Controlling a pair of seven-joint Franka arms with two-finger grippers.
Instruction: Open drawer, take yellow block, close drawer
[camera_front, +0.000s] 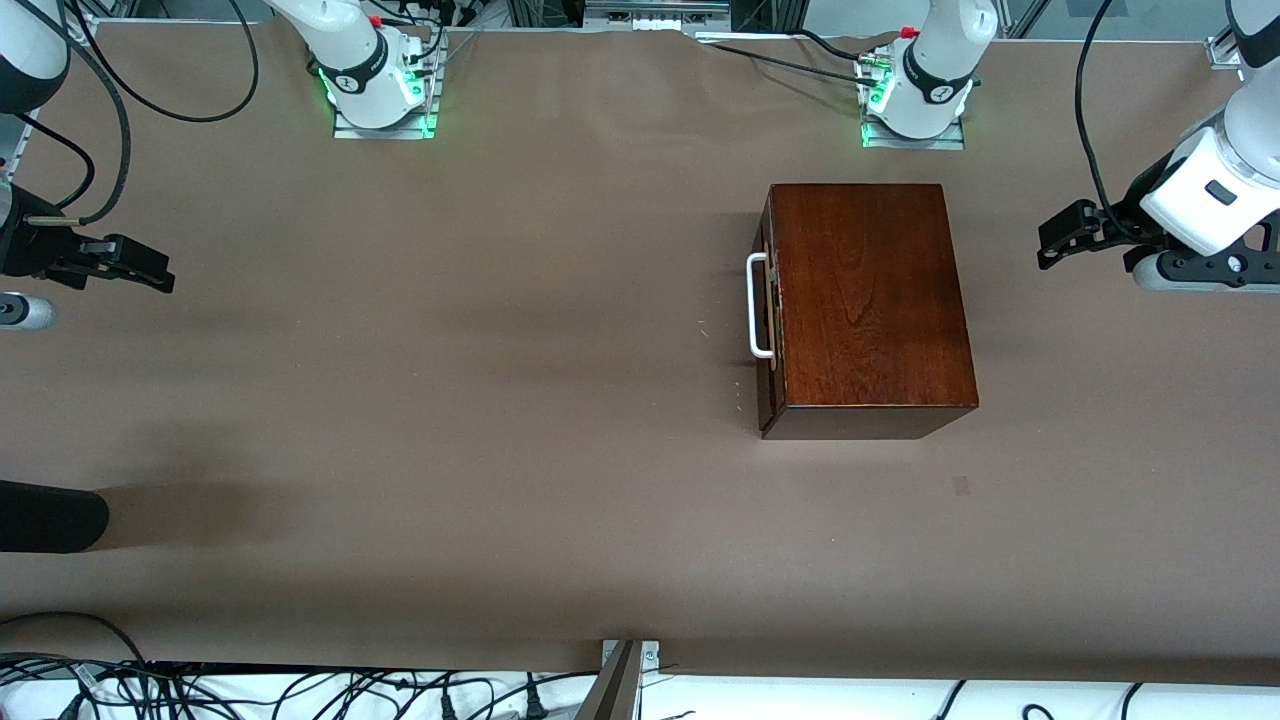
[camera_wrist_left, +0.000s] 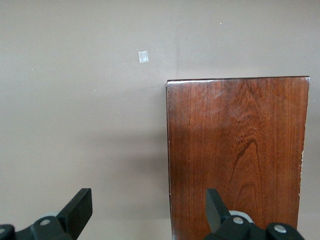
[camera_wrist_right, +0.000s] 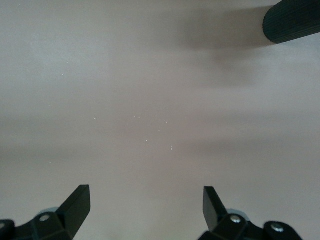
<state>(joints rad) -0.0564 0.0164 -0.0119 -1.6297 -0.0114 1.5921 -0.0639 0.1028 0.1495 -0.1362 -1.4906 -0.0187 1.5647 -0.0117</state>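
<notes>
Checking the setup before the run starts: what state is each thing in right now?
drawer: shut in the wooden box, white handle untouched.
yellow block: not visible.
left gripper: open, empty, waiting beside the box.
right gripper: open, empty, waiting over bare table.

White arms with black cables, black hands, green-lit bases.

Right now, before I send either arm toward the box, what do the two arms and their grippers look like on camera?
Both arms are glossy white with black joint bands and green lights glowing at their bases. Black cables loop along each. The left gripper and right gripper are matte black, each with two wedge-shaped fingers and small silver screws near the knuckles.
</notes>
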